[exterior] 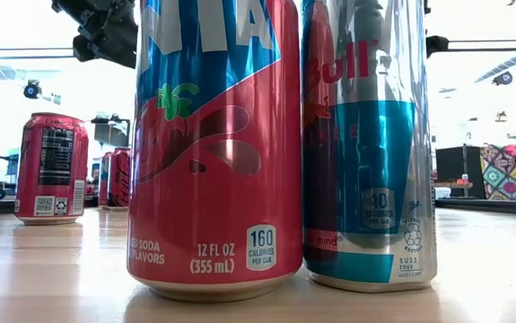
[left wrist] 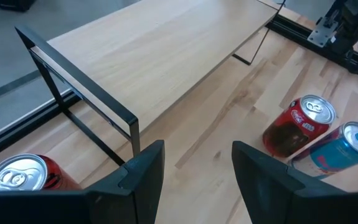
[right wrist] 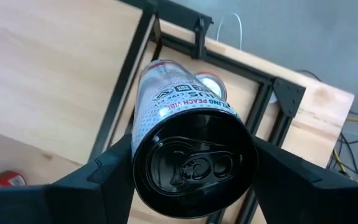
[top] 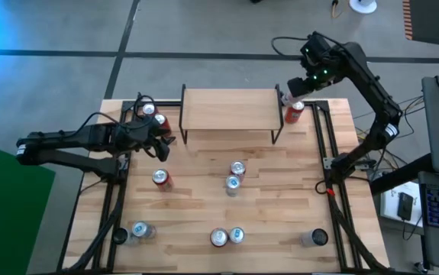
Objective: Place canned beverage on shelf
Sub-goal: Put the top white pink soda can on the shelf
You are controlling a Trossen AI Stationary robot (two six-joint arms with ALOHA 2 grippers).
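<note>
The shelf (top: 227, 109), a light-wood plank on thin black legs, stands at the table's far middle. My right gripper (top: 295, 88) hovers over the shelf's right end, shut on a pale can with a black top (right wrist: 191, 149). Beyond that, a red can (top: 293, 113) stands on the table by the shelf's right legs. My left gripper (top: 162, 147) is open and holds nothing near the shelf's left end (left wrist: 73, 74), beside two red cans (top: 156, 118). My right gripper pinches the pale can between its two fingers (right wrist: 113, 168), on opposite sides of the wall just below the black top rim (right wrist: 142, 143). The fingers come from above, slanting down. The can hangs tilted below them; its lower end is hidden behind its own body.
Several more cans stand about the slatted table: one red (top: 161, 179), a pair in the middle (top: 235, 176), a pair at the near edge (top: 227, 236), two near left (top: 140, 230), a dark one near right (top: 314, 238). Black frame rails (top: 326, 145) run along both sides.
</note>
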